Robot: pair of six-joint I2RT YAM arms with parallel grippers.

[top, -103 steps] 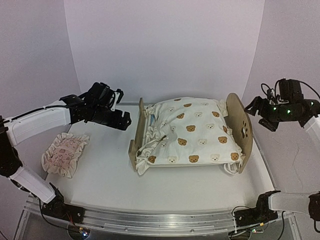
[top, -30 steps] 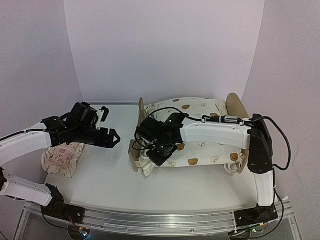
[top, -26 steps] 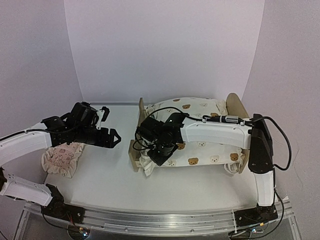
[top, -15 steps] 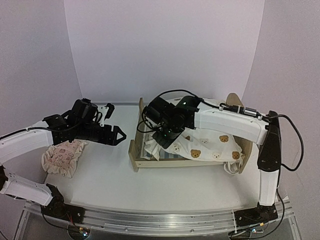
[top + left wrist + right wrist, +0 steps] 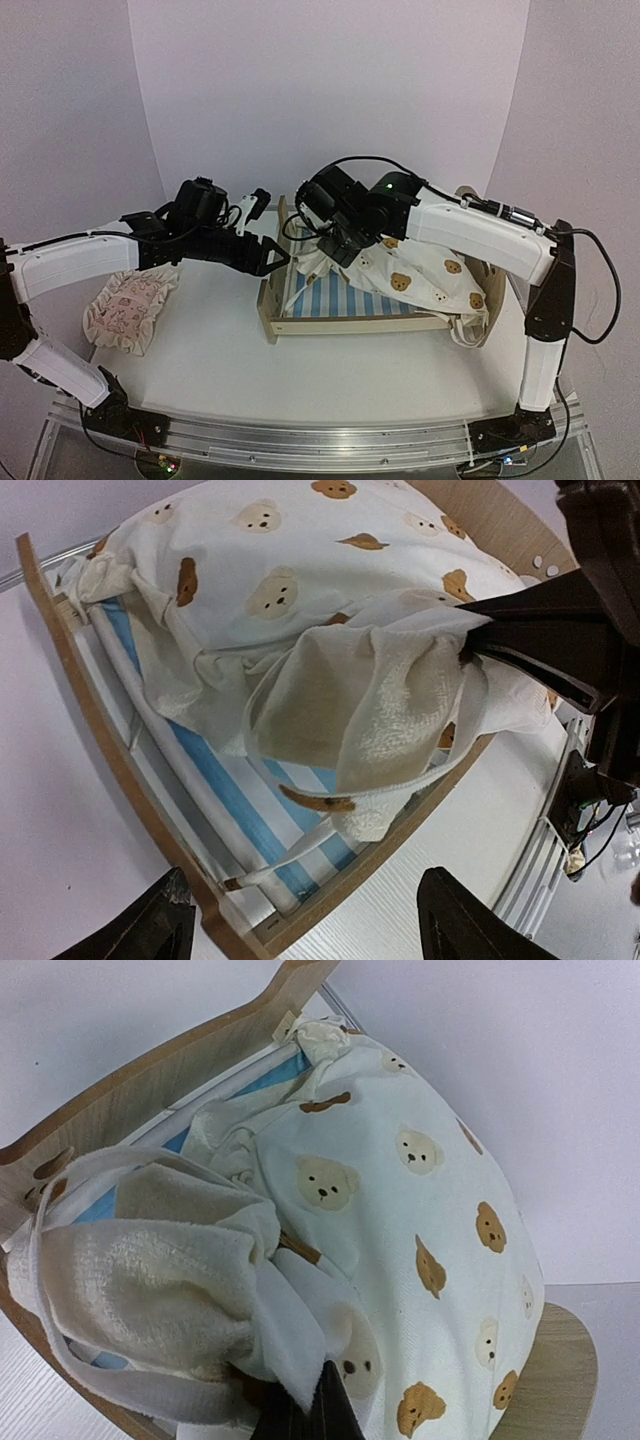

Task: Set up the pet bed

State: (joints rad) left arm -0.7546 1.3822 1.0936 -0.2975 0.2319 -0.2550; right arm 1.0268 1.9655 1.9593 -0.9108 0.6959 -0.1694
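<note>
Since half a second ago the right claw (image 5: 338, 250) has carried the corner of the quilt (image 5: 420, 275) higher and further toward the head end. More of the blue-and-white striped mattress (image 5: 350, 303) is now bare. The left arm has swung in from the pillow side toward the bed's foot.

The pet bed (image 5: 350, 325) stands on the white surface (image 5: 200, 350), right of centre in the top view. Its long axis runs left to right there. The low footboard (image 5: 268, 300) points toward the left arm, and the rounded headboard (image 5: 495, 290) is at the right end, partly behind the right arm.

The right claw is pinched tight on a bunched fold of the cream bear-print quilt. The fold is turned back so that its fleecy underside shows, and a tie loop hangs below it. The rest of the quilt still lies heaped over the head half of the mattress.

The left claw (image 5: 272, 230) hangs just beside the footboard with its jaws spread wide, gripping nothing. The pinkish ruffled pillow (image 5: 128, 310) lies well apart at the left edge of the surface.
</note>
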